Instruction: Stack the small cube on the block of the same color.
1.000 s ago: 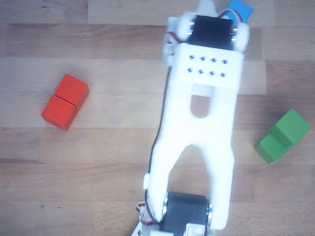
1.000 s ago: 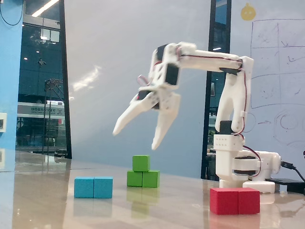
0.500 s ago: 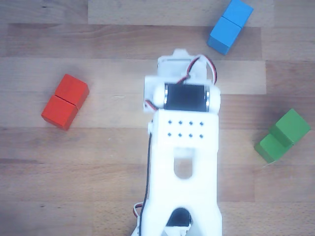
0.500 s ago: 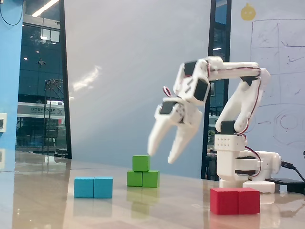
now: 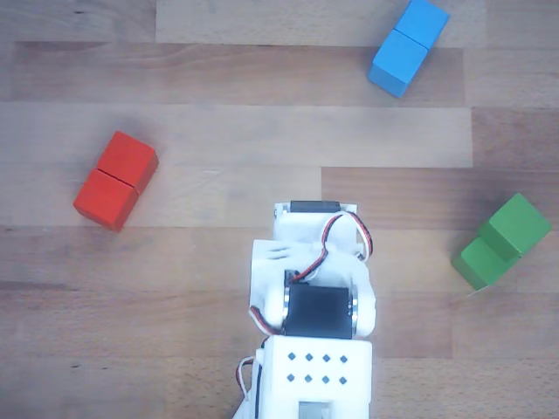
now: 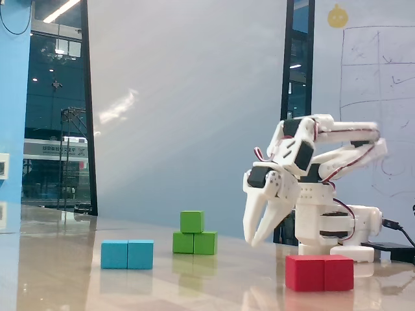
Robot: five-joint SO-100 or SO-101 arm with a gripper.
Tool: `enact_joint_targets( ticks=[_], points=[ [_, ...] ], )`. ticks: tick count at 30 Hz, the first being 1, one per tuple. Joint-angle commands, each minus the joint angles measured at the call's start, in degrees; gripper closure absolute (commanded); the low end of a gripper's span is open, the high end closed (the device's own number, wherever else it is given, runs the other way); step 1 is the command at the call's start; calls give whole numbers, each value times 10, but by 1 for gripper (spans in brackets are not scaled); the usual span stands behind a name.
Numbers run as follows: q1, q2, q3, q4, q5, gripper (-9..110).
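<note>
The small green wooden cube (image 6: 192, 221) sits on top of two green wooden cubes side by side, toward the left one in the fixed view. The white two-finger gripper (image 6: 257, 235) is nowhere near it: it hangs empty above the wooden table (image 6: 78, 278), fingers closed and pointing down, just left of the two red cubes. Two blue cubes side by side lie left of the green stack.

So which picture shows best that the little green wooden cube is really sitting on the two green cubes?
The fixed view: seen side-on, the small green wooden cube plainly sits atop two green wooden cubes side by side. The other view looks straight down, so all three appear as one green shape.
</note>
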Motion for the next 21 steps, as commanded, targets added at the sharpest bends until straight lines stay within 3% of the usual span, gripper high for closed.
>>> enact_joint_targets(
  ticks=[1, 14, 21],
  points=[
    [3, 76, 7, 16, -1, 101],
    [4, 266, 37, 149, 4, 101],
    [24, 316, 49, 162, 4, 102]
  ],
)
